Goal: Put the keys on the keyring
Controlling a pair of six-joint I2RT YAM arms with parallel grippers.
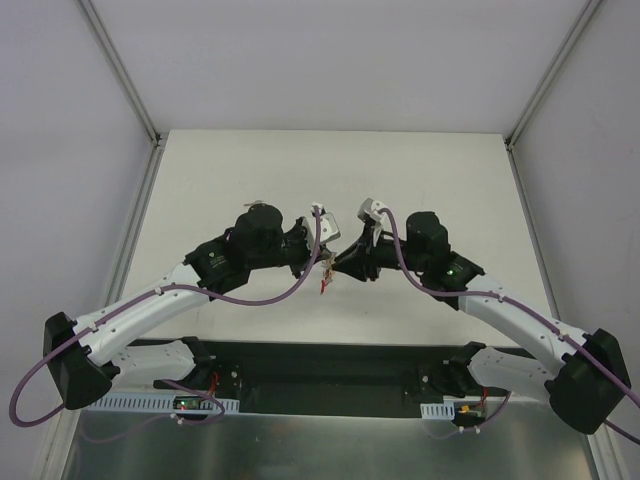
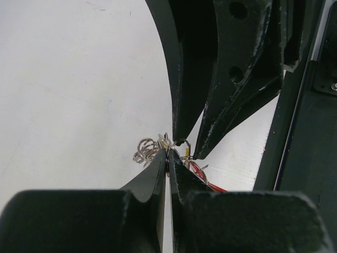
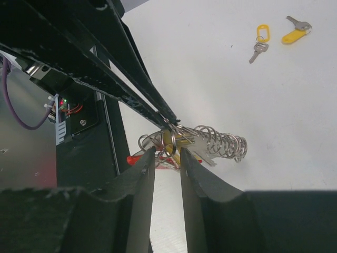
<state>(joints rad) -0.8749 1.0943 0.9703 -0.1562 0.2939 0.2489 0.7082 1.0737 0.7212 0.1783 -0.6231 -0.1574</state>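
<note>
A matt white table (image 1: 250, 170) sits between plain pale walls, with 2 aluminium posts (image 1: 120, 70) rising at its far corners and a black base strip (image 1: 330, 365) along its near edge. Above the table's near middle both arms meet at the keyring (image 3: 221, 143), held off the surface, its coiled strap sticking out sideways. The left gripper (image 2: 168, 158) is pinched onto a thin wire ring of it. The right gripper (image 3: 167, 155) has its fingers narrowly apart around that ring and a yellow key head; whether they grip cannot be told. Farther out on the table lie a looped-tag key (image 3: 260, 43) and a solid-tag key (image 3: 295, 32).
</note>
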